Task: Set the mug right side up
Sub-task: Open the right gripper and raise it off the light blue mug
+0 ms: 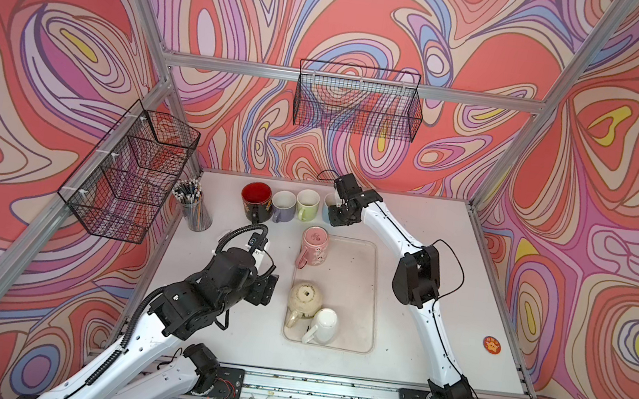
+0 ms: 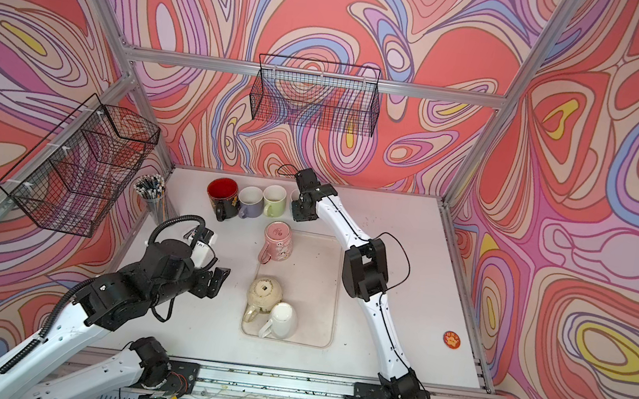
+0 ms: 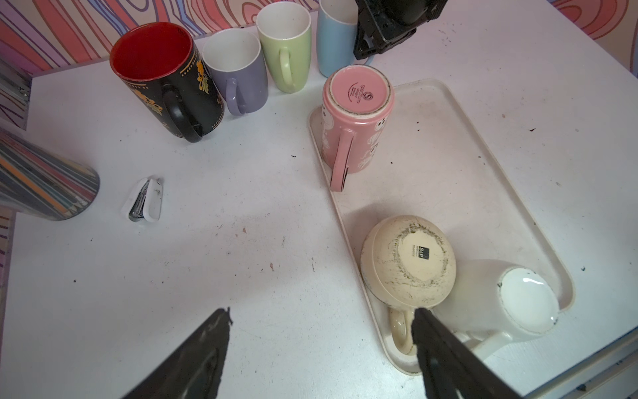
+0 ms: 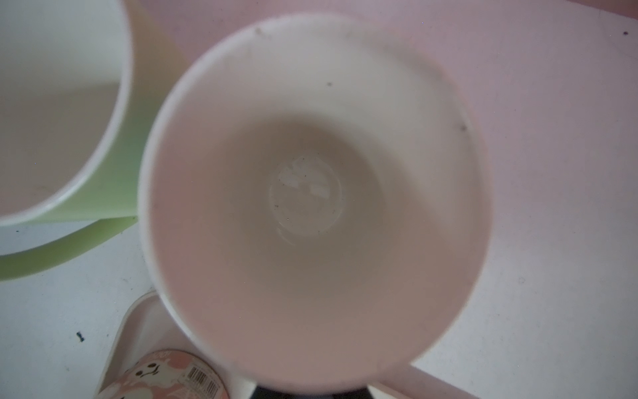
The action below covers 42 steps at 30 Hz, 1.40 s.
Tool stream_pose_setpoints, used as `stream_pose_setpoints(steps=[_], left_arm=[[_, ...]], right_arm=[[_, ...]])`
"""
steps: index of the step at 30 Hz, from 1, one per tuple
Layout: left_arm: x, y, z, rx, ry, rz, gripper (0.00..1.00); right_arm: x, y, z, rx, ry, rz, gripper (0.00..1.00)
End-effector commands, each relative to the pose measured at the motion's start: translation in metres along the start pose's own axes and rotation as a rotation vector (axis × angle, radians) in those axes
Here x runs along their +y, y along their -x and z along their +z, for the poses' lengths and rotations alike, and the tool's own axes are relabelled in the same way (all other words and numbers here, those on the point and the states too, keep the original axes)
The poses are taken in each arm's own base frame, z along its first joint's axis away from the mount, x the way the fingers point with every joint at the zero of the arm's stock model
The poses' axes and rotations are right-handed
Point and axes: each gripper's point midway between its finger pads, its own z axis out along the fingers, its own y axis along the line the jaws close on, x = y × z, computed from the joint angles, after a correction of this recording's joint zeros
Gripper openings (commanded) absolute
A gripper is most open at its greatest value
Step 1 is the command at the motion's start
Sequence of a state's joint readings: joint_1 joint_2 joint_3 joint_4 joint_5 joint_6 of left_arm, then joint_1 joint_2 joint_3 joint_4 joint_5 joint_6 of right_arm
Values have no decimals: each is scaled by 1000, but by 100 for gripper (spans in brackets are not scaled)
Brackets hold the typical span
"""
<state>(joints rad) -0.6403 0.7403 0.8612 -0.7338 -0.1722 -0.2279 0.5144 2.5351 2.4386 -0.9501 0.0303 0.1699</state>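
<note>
Three mugs stand upside down on the cream tray (image 1: pixel 361 281) (image 3: pixel 466 155): a pink mug (image 1: pixel 315 246) (image 3: pixel 355 117) at its far end, and a cream mug (image 1: pixel 304 299) (image 3: pixel 407 259) touching a white mug (image 1: pixel 324 325) (image 3: pixel 511 300) at its near end. My left gripper (image 1: pixel 266 290) (image 3: pixel 321 311) hovers open over bare table just left of the cream mug, holding nothing. My right gripper (image 1: pixel 339 211) (image 3: pixel 376 38) is at the back row, shut on the handle of an upright blue mug (image 3: pixel 333 38) (image 4: pixel 310 190). That mug's rim hides the right fingers in the right wrist view.
Upright beside the blue mug stand a green mug (image 1: pixel 307 203), a purple mug (image 1: pixel 283 204) and a black mug with red inside (image 1: pixel 257 198). A pencil cup (image 1: pixel 193 207) and a small stapler (image 3: pixel 145 198) sit at the left. Wire baskets (image 1: pixel 132 172) (image 1: pixel 358 101) hang on the walls.
</note>
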Motion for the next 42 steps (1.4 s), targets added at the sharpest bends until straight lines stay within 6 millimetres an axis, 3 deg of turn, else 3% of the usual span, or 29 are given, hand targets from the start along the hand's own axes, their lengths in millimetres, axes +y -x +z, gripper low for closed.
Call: stream_pose_setpoints(steps=[1,8,21,27,33,42], left_arm=[[0,-3,0,2,-5,16,86],[0,-4,2,8,-4,19,86],[-2,-7,12,53,3,49,81],[-10,-8,27,135,-14,91,78],[-16,-2,37,232,-5,111,94],[-22,13,54,264,-2,155,94]], right_arm=[[9,22,-6,-81,10,-18,12],[10,23,-10,-92,22,-19,32],[17,24,-30,-108,68,-27,42],[22,21,-68,-165,122,-38,45],[26,13,-114,-249,179,-48,47],[33,-26,-168,-398,324,21,49]])
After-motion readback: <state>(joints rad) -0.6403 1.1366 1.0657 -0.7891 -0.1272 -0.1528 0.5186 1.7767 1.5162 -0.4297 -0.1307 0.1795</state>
